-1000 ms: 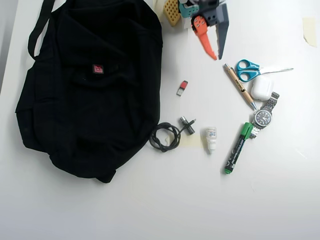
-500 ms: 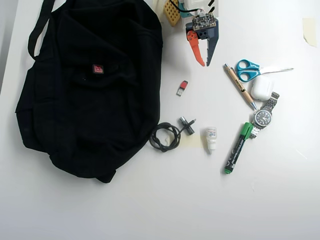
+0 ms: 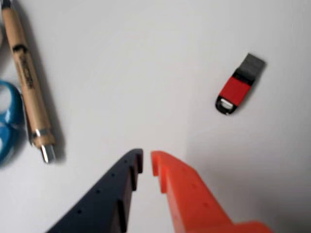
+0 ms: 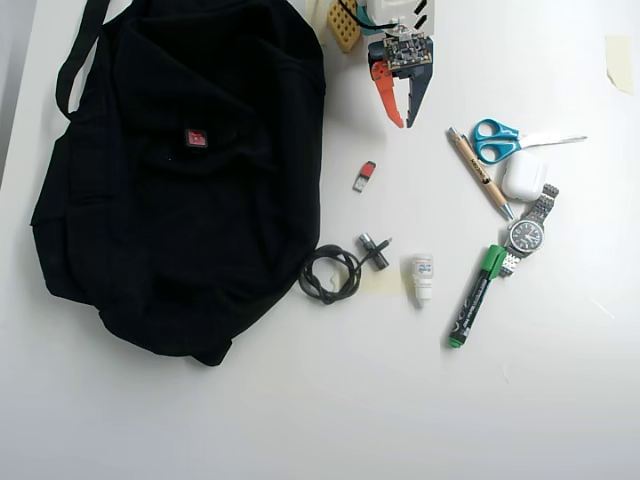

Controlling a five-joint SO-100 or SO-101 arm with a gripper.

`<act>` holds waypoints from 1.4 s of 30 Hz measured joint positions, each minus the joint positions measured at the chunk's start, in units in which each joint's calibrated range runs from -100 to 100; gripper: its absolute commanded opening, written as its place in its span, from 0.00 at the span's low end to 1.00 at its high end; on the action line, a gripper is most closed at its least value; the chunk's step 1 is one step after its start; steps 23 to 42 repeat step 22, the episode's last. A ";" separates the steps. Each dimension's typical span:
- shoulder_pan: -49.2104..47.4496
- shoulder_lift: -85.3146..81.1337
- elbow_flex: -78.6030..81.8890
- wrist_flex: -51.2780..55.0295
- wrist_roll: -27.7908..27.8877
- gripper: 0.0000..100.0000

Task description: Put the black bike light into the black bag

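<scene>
1. Black bike light (image 4: 375, 249) first, in the overhead view: you find it as a small dark lump on the white table (image 4: 300, 420), just right of the coiled black cable (image 4: 330, 272). It is too small to tell whether the two touch, and no red face shows at this size.
2. Same view: the black bag (image 4: 180, 170) fills the upper left, slumped flat, with a small red label (image 4: 196, 138) on top and its shoulder strap (image 4: 80, 50) running off the top edge. The bike light lies outside the bag, near its lower right edge, with the cable between them.
3. Same view: your gripper (image 4: 405, 124) comes in from the top edge, right of the bag and well apart from the bike light. Its orange and dark fingers are drawn almost together at the tips and hold nothing.
4. Same view: a small red-and-black stick (image 4: 364, 176) with a grey end lies between the gripper and the bike light. Further right are a wooden pen (image 4: 480, 172), blue scissors (image 4: 500, 140), a white earbud case (image 4: 525, 178), a wristwatch (image 4: 527, 235), a green marker (image 4: 475, 297) and a small white bottle (image 4: 422, 278).
5. Wrist view: the gripper (image 3: 146, 162) rises from the bottom edge, dark finger on the left, orange on the right, with only a thin slit between the tips and bare table beneath.
6. Same view: the red-and-black stick (image 3: 240, 85) sits upper right, the wooden pen (image 3: 31, 82) and a blurred part of the blue scissors (image 3: 7, 121) on the left. Neither the bike light nor the bag appears in this view.
</scene>
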 measured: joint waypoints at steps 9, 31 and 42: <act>-2.50 0.00 0.09 0.17 1.42 0.02; -2.35 0.00 0.09 0.17 1.61 0.02; -2.35 0.00 0.09 0.17 1.61 0.02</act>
